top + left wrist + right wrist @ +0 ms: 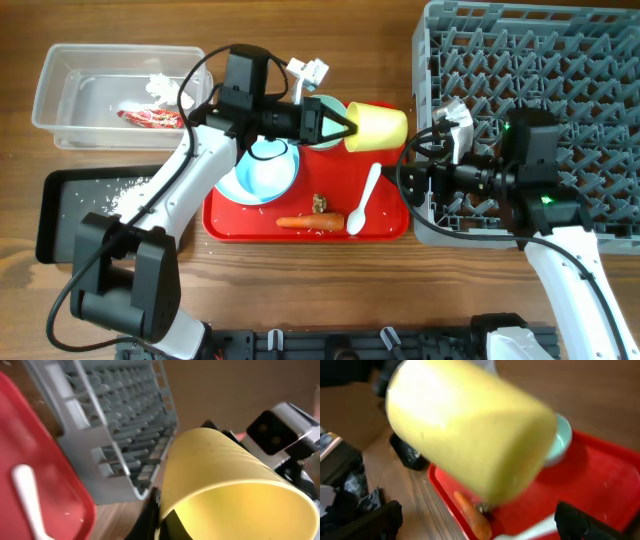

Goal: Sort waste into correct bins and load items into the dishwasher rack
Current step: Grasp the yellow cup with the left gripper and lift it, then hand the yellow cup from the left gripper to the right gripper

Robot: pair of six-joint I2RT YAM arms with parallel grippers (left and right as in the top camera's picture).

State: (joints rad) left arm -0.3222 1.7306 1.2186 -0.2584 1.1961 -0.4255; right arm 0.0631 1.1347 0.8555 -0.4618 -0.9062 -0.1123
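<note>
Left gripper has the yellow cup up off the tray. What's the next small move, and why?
Probably carry the cup right, toward the rack. The left gripper pinches its rim and holds it tipped sideways over the red tray's right end, short of the rack. The right gripper sits open at the rack's left wall, facing the cup.
</note>
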